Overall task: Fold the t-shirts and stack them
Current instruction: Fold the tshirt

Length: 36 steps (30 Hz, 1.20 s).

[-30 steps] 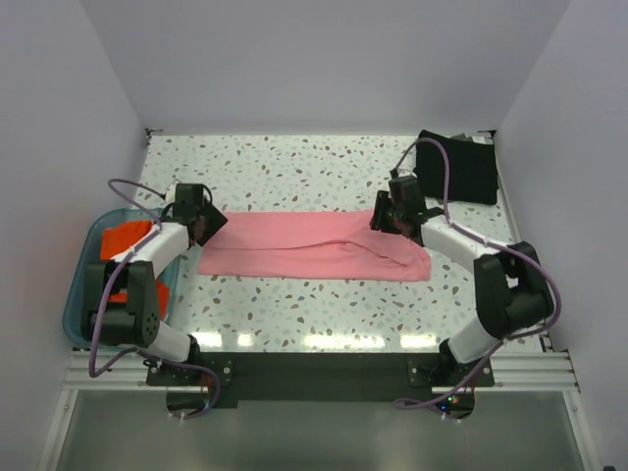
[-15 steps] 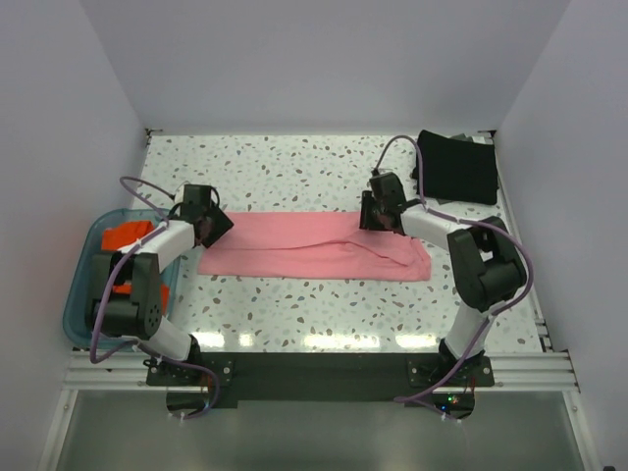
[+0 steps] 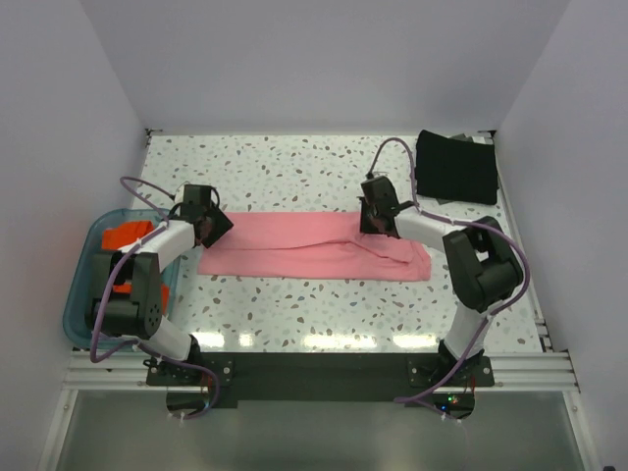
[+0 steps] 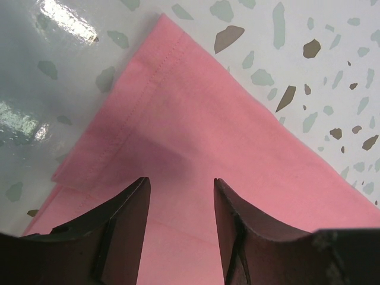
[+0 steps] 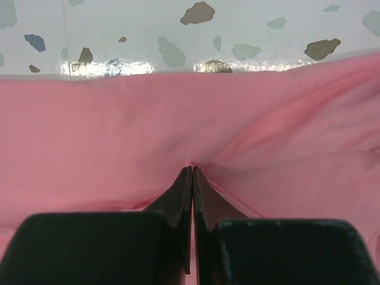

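Nearest me, the salmon-pink t-shirt point(image 3: 294, 245) lies across the middle of the table point(image 3: 294, 299), folded into a long flat band running left to right. The translucent blue tub point(image 3: 77, 294) sits off its left end.

My left gripper point(image 4: 181, 190) stands spread over the band's left corner, both fingers over the cloth inside the hemmed edge with nothing between them yet. My right gripper point(image 5: 192, 172) is pressed closed on the fold line along the band's middle, right of centre. Creases run into its tips, so I judge it has a thin pinch of cloth.

This fabric is light, limp and will sag or slide out of a shallow nip — I would take it at corners and through all the layers.

Farthest off, the black t-shirt point(image 3: 456, 167) sits folded square in the far right corner — well apart from the pink one.
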Tool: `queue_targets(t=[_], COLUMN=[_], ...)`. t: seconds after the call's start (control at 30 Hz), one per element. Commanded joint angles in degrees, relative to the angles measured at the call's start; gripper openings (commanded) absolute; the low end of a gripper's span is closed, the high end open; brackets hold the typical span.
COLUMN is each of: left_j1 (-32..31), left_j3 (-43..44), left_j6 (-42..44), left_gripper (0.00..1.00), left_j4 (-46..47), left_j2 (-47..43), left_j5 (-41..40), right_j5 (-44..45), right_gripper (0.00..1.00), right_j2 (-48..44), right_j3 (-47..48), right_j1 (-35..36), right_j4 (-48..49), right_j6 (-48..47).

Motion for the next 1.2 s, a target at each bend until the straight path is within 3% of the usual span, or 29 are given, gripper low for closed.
queue_targets(t=[0.0,0.3,0.53,0.63,0.7,0.8,0.97,1.17], left_j1=[-0.25,-0.25,-0.34,-0.34,-0.34,-0.43,-0.61,-1.04], left_j3=[0.81,0.46,-0.24,-0.85,-1.29,-1.74,-1.82,-1.12], left_j6=[1.27,1.01,0.92,0.83,0.74,0.66,0.83,0.66], left_gripper=[0.51,0.51,0.51,0.51,0.51,0.51,0.51,0.51], left_j4=[1.31,0.61,0.69,1.04,1.13,1.49,1.49,1.22], left_j2=[-0.53,-1.23,-1.58,-1.76,-1.93,-2.20,-2.99,-3.08], left_j5=[-0.09,-0.79,-0.79,-0.36,-0.44,-0.09,-0.09,0.43], right_j5=[2.51,2.07,5.41,6.81,8.04,11.37,19.63,17.37], right_gripper=[0.00,0.00,0.00,0.07,0.23,0.33,0.38,0.40], right_j2=[-5.38,-13.38,-17.86,-19.45,-20.24,-23.05,-26.40,-19.38], right_j3=[-1.26,-7.76,-14.78,-16.99,-17.43,-17.70,-13.66,-6.98], right_j1=[0.65,3.90,10.22,13.47,14.71,15.16,14.28,9.27], right_j4=[0.84,1.54,3.56,4.89,4.19,1.91,-3.89,-6.36], right_j6=[1.28,5.41,10.50,11.13,11.13,10.25,6.12,2.52])
